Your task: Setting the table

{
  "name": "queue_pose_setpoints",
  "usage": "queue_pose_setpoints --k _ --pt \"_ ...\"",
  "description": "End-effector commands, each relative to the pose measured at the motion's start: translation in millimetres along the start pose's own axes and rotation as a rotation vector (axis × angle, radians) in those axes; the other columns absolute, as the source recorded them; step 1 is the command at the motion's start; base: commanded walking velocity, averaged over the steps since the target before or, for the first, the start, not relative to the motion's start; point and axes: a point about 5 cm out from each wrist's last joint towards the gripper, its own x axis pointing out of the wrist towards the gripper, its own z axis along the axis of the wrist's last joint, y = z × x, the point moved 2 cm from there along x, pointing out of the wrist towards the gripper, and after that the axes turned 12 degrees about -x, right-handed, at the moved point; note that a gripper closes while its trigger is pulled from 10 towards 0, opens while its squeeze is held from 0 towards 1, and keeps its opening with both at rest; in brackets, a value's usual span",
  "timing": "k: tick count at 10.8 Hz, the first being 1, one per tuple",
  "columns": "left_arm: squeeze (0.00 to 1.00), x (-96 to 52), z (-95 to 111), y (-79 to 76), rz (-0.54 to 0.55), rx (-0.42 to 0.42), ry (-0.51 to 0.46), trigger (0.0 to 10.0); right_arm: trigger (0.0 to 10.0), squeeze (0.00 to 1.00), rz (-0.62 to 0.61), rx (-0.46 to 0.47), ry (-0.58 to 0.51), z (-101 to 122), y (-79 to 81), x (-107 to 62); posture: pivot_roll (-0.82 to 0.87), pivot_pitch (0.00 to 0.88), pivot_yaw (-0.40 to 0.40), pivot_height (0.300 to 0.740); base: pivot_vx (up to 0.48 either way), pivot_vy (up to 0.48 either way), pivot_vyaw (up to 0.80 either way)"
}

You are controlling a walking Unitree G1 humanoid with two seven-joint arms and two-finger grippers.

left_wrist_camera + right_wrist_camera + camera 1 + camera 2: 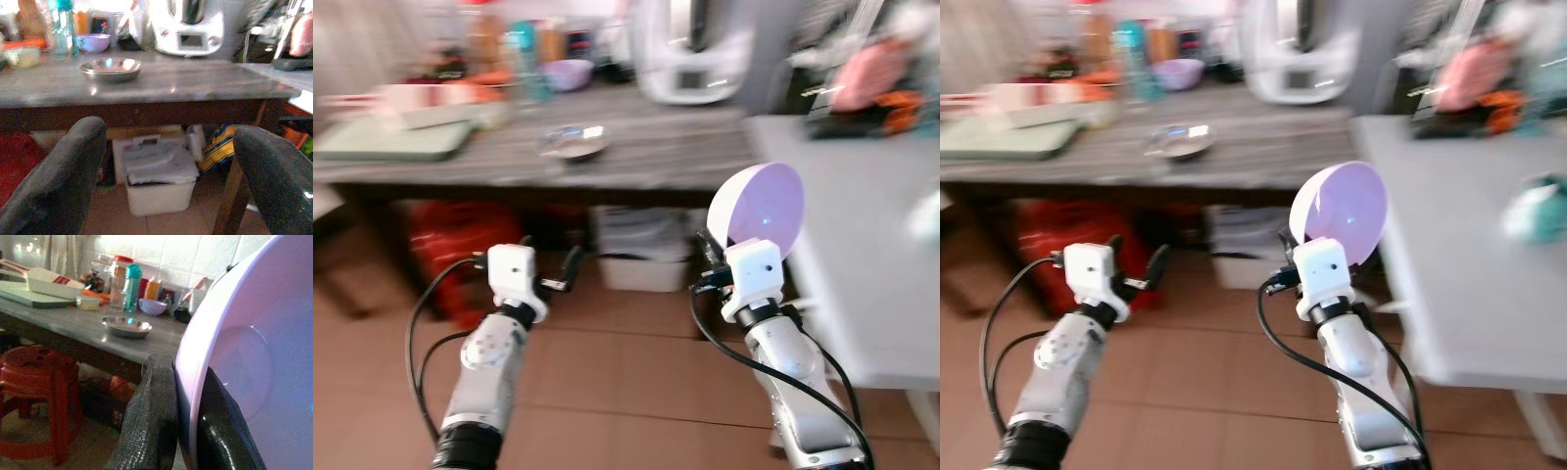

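The right tool (183,431) pinches the rim of a lilac bowl (759,208), held tipped on its side above it; the left tool (168,171) gapes wide.

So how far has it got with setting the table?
Early on, it looks. The right end effector grips a lilac bowl by its rim, held tipped on its side over the floor beside the grey table. The left end effector is open and empty. The lilac bowl is not yet laid, and a metal bowl waits on the counter.
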Motion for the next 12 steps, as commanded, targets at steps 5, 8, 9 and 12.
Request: queue_pose_setpoints --k 5,8,9,12 --pt "0.0 1.0 3.8 5.5 0.011 0.042 -0.001 10.0 10.0 0.0 -0.014 0.003 -0.006 1.0 -3.0 -4.5 0.0 0.0 0.039 0.74 0.0 0.34 0.48" --pt "0.0 1.4 2.7 5.3 0.008 0.04 0.004 10.0 10.0 0.0 -0.028 0.024 0.002 0.8 -2.6 -3.4 0.0 0.0 0.037 0.74 0.0 0.336 0.14" --pt "0.0 1.2 2.5 5.1 0.007 0.047 0.006 10.0 10.0 0.0 -0.032 0.028 0.008 -0.3 -3.3 -3.8 0.0 0.0 0.037 0.74 0.0 0.0 0.0" --pt "0.0 -2.6 1.8 0.3 -0.059 0.036 0.012 10.0 10.0 0.0 -0.04 0.028 0.019 -2.8 -5.7 -4.8 0.0 0.0 0.032 0.74 0.0 0.0 -0.42"
